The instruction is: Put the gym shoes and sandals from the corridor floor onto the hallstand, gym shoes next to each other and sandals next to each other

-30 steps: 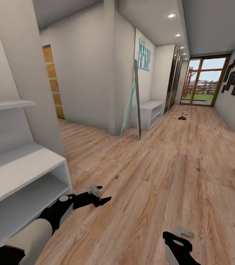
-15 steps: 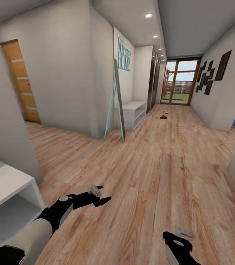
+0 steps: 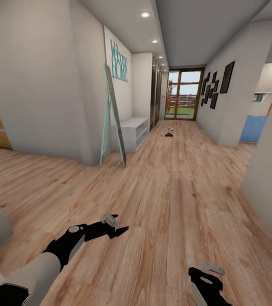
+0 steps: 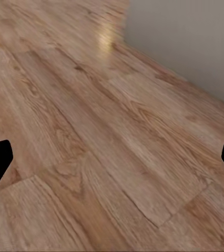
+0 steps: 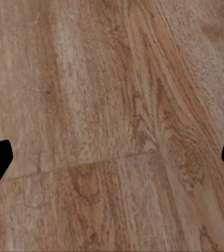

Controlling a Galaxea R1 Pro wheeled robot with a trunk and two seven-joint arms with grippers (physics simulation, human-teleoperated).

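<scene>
The view has been swung right since the earlier frame, away from the rack, and with both the left claw [image 3: 118, 224] and right claw [image 3: 204, 270] spread and empty, a drive toward the shoes [image 3: 169, 132] lying far down the wooden floor [image 3: 174, 204] is judged next.

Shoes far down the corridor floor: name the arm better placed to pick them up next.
Neither, yet. The small dark item and the pale one lie far down the corridor floor, beyond both arms. The left end effector and right end effector are both open and empty. Once there, left reaches farther forward.
</scene>
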